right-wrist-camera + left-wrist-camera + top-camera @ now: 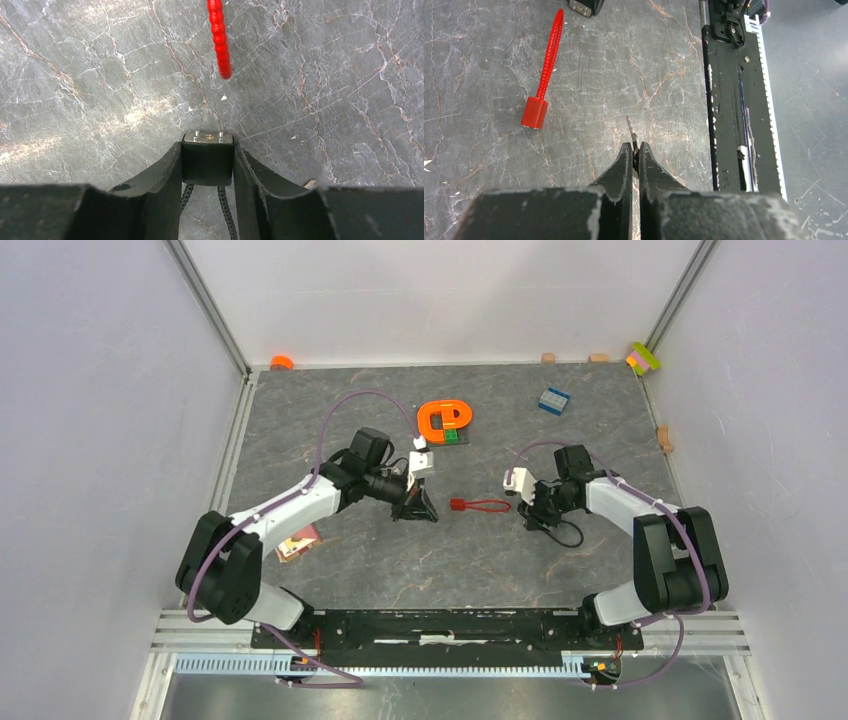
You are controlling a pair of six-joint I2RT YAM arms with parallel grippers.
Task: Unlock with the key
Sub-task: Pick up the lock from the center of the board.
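My left gripper (634,146) is shut on a small metal key (631,129), whose thin blade sticks out past the fingertips well above the table. My right gripper (207,145) is shut on a black lock (207,162), its fingers pressed against both sides. The lock's silver keyhole face (208,137) is visible to the wrist camera, and its black cable comes out at the opposite end. In the top view the left gripper (415,508) and right gripper (527,508) face each other. Between them a red cable lock (458,505) lies flat on the table.
An orange ring-shaped object (445,420) with a green block sits behind the left gripper. A blue brick (554,400) lies at back right, coloured blocks (643,358) in the far right corner. A small card (298,542) lies by the left arm. The black base rail (729,100) runs along the near edge.
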